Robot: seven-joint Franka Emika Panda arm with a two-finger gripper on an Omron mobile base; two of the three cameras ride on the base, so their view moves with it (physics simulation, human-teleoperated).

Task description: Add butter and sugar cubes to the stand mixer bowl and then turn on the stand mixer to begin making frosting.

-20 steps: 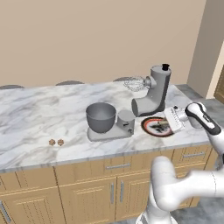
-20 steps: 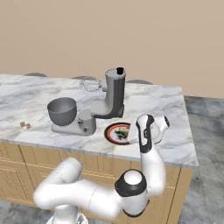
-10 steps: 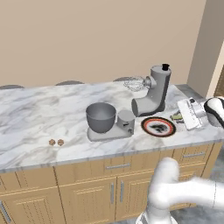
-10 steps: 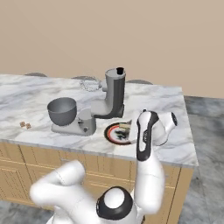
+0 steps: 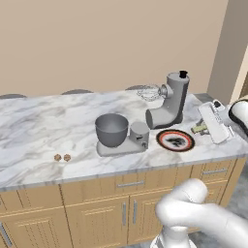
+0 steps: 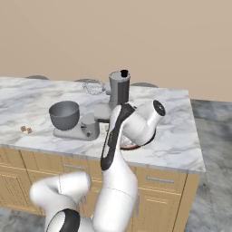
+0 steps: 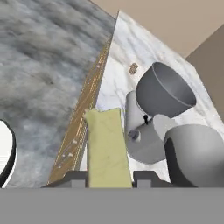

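Marble counter [image 5: 38, 131]; hand view: gripper [image 7: 108, 177] apparently clamps butter [image 7: 107, 148].

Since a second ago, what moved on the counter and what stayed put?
The arm swung the gripper, shut on the butter, away from above the red-rimmed plate toward the robot's side of the counter, lifting it higher. The stand mixer bowl, the stand mixer and the sugar cubes stayed where they were.
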